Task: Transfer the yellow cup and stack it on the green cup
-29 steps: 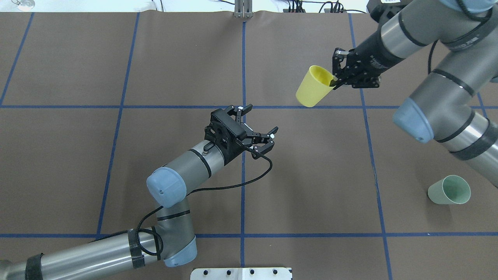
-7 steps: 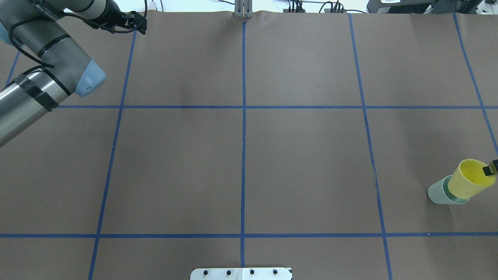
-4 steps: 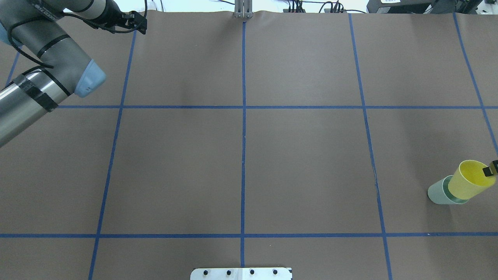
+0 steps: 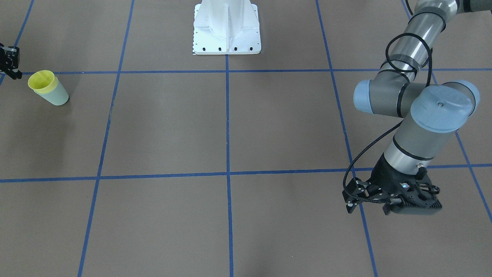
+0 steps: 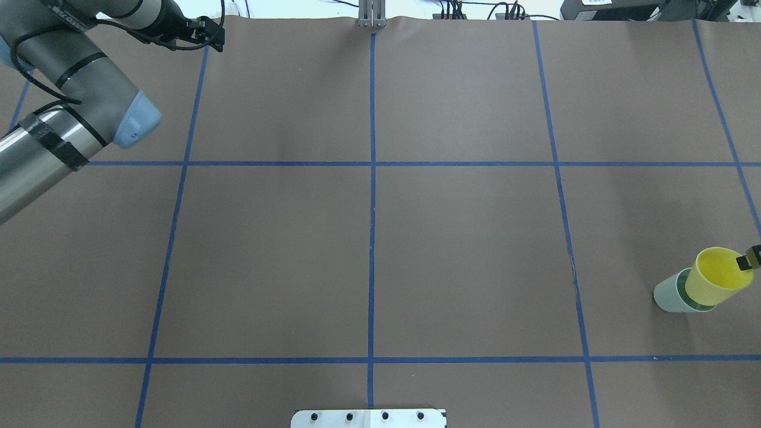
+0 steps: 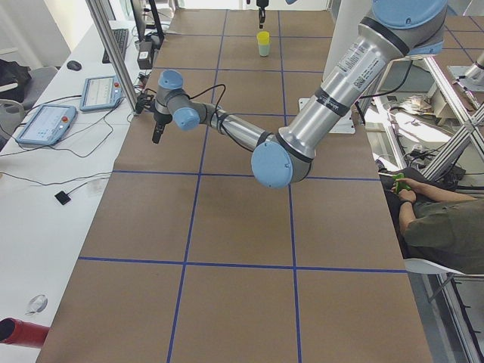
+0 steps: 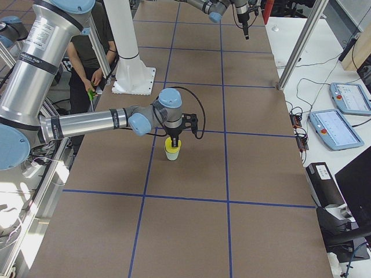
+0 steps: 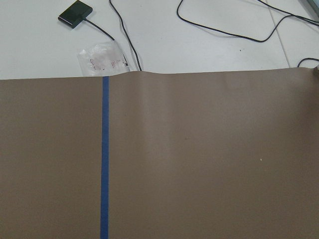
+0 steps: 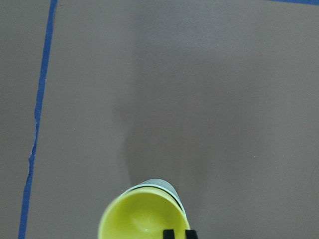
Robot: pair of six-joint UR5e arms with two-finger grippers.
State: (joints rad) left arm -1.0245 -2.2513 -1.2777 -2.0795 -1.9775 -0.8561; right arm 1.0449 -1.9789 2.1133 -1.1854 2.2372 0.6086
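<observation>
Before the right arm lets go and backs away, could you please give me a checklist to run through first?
1. Nesting: ok, the yellow cup sits inside the green cup, with only its rim band above.
2. Base: ok, the green cup stands upright on the table.
3. Full seating depth: cannot tell.
4. Release: not ok, the right gripper is still opening around the yellow rim.
5. Other arm: ok, the left gripper hangs empty at the table's far left corner.
</observation>
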